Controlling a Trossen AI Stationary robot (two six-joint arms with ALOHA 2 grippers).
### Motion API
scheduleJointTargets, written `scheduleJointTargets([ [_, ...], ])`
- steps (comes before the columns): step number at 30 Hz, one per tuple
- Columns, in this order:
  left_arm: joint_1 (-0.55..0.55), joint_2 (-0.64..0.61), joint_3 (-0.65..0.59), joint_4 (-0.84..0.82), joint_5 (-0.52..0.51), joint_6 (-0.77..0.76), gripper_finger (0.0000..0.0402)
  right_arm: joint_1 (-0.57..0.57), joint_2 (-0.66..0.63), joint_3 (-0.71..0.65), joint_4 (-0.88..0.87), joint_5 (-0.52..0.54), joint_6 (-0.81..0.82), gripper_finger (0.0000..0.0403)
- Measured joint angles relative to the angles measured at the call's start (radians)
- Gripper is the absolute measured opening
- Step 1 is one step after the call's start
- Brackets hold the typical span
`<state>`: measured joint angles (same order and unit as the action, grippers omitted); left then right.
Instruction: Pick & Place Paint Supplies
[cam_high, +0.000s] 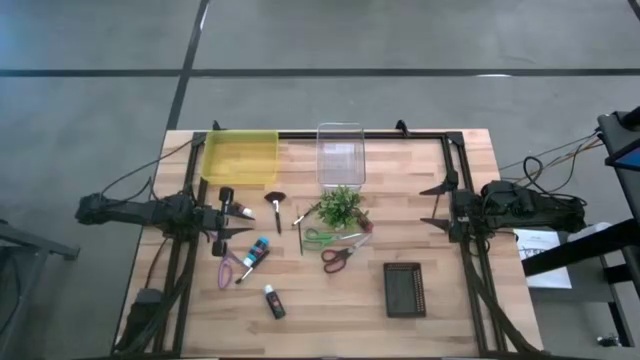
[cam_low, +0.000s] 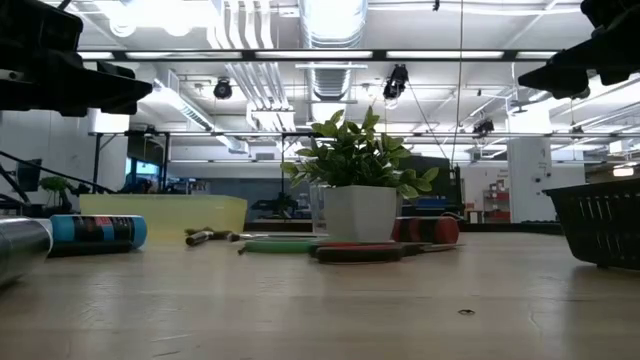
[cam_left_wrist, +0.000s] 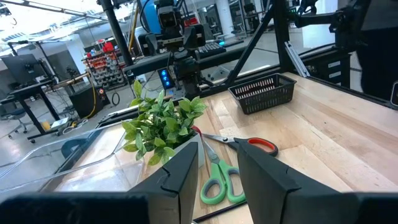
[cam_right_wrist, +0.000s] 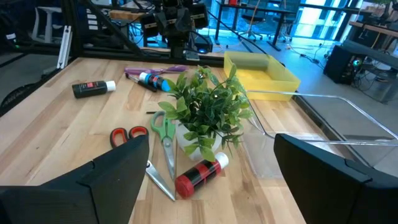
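Potted plant (cam_high: 339, 207) mid-table — green scissors (cam_high: 318, 238), red scissors (cam_high: 336, 259) just beside.

Plant: a leafy green plant (cam_low: 355, 160) in a white pot stands mid-tabletop (cam_low: 330, 310).
Scissors: green and red handles (cam_low: 330, 248) lie flat before the pot.
Tube: blue tube (cam_low: 98, 232) lies at left.
Bin: yellow bin (cam_low: 165, 215) behind it.
Basket: dark basket (cam_low: 600, 222) at right.
Red tube: red-and-black tube (cam_low: 428, 230) beside the pot.
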<state>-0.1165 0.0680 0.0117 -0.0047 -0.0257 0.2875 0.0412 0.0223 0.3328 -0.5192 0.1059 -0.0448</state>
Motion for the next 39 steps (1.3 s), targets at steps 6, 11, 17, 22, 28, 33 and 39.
scheduleJointTargets([
  [6, 0.0, 0.0, 0.0, 0.0, 0.0, 0.0, 0.0118, 0.0, 0.002, 0.0, 0.001, 0.001, -0.069, 0.0345],
  [11, 0.0, 0.0, 0.0, 0.0, 0.0, 0.0, 0.0118, 0.0, 0.006, -0.021, 0.028, 0.0, -0.227, 0.0345],
  [17, 0.0, 0.0, 0.0, 0.0, 0.0, 0.0, 0.0118, 0.0, 0.005, -0.074, 0.04, 0.0, -0.1, 0.0345],
  [22, 0.0, 0.0, 0.0, 0.0, 0.0, 0.0, 0.0118, 0.0, 0.005, -0.113, 0.036, 0.0, 0.046, 0.0345],
  [28, 0.0, 0.0, 0.0, 0.0, 0.0, 0.0, 0.0118, 0.0, 0.006, -0.105, 0.039, 0.0, 0.092, 0.0345],
  [33, 0.0, 0.0, 0.0, 0.0, 0.0, 0.0, 0.0118, 0.0, 0.006, -0.086, 0.043, 0.0, 0.09, 0.0345],
  [39, 0.0, 0.0, 0.0, 0.0, 0.0, 0.0, 0.0118, 0.0, 0.006, -0.076, 0.051, 0.0, 0.092, 0.0345],
])
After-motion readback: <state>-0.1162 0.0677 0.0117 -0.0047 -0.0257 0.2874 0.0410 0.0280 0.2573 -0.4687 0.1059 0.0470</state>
